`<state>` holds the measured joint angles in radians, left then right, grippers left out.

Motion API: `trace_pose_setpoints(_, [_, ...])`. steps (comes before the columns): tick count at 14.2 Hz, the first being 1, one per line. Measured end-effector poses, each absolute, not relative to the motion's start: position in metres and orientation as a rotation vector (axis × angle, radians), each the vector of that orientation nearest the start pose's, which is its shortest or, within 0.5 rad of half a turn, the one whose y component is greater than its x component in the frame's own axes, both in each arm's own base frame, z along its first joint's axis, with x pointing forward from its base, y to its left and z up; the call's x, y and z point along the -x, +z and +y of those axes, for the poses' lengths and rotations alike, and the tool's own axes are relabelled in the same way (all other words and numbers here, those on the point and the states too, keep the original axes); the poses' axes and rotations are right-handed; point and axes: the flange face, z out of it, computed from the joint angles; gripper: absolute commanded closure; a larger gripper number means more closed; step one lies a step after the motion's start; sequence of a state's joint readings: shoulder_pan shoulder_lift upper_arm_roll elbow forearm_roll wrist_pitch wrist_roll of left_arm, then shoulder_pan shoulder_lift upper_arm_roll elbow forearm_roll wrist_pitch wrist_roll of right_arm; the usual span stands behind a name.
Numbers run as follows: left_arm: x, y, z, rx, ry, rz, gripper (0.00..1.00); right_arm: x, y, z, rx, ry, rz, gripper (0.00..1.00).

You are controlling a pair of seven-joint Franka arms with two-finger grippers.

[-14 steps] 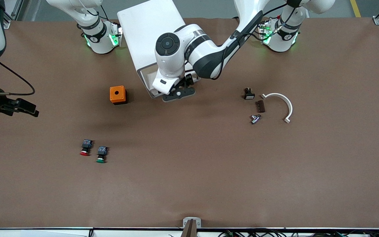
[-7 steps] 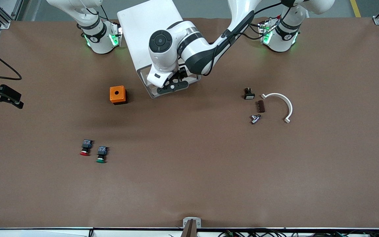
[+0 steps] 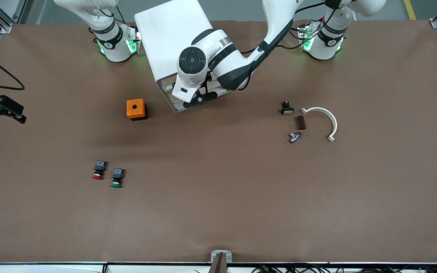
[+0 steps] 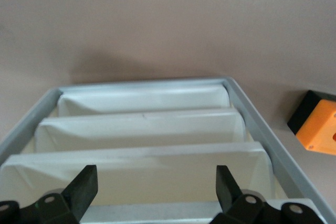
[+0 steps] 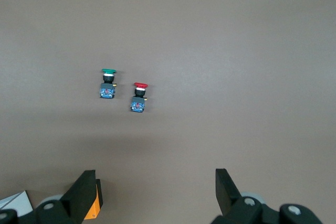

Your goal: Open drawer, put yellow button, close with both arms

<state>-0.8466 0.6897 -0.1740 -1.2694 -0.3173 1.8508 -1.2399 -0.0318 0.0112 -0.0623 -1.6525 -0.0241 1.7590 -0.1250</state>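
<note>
The white cabinet (image 3: 173,34) stands between the arm bases. My left gripper (image 3: 200,99) is open and empty, right against the cabinet's stacked drawer fronts. In the left wrist view, my left gripper (image 4: 156,190) has its fingers (image 4: 84,187) spread over the drawer fronts. The uppermost drawer (image 4: 184,214) shows only as a strip between them and looks pushed in. The yellow button is out of view. My right gripper (image 3: 2,110) is open and empty, held up over the table's edge at the right arm's end. In the right wrist view, my right gripper (image 5: 156,190) holds nothing.
An orange box (image 3: 135,109) sits beside the cabinet front. Red-capped (image 3: 98,170) and green-capped (image 3: 116,178) buttons lie nearer the front camera. A black part (image 3: 287,108), a brown piece (image 3: 300,122), a metal part (image 3: 294,137) and a white curved piece (image 3: 326,117) lie toward the left arm's end.
My left gripper has moved in against the cabinet front and the top drawer has slid inward. My right gripper drew back toward the table's edge, then held still.
</note>
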Motion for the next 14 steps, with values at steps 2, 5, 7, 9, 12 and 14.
trace_pose_setpoints(2, [-0.384, 0.346, -0.618, 3.093, 0.75, -0.599, 0.01, -0.571, 0.597, -0.056, 3.177, -0.147, -0.056, 0.0])
trace_pose_setpoints(5, [-0.383, 0.34, -0.617, 3.078, 0.811, -0.63, 0.01, -0.571, 0.597, -0.056, 3.19, -0.15, -0.063, 0.0])
trace_pose_setpoints(7, [-0.385, 0.339, -0.616, 3.074, 0.82, -0.637, 0.01, -0.572, 0.597, -0.056, 3.191, -0.152, -0.063, 0.0])
trace_pose_setpoints(9, [-0.386, 0.339, -0.615, 3.074, 0.821, -0.643, 0.01, -0.572, 0.597, -0.056, 3.191, -0.155, -0.064, 0.0])
trace_pose_setpoints(12, [-0.404, 0.342, -0.605, 3.082, 0.809, -0.684, 0.01, -0.572, 0.597, -0.055, 3.191, -0.157, -0.066, 0.0])
trace_pose_setpoints(14, [-0.431, 0.349, -0.588, 3.096, 0.75, -0.727, 0.01, -0.572, 0.598, -0.055, 3.191, -0.158, -0.065, 0.0])
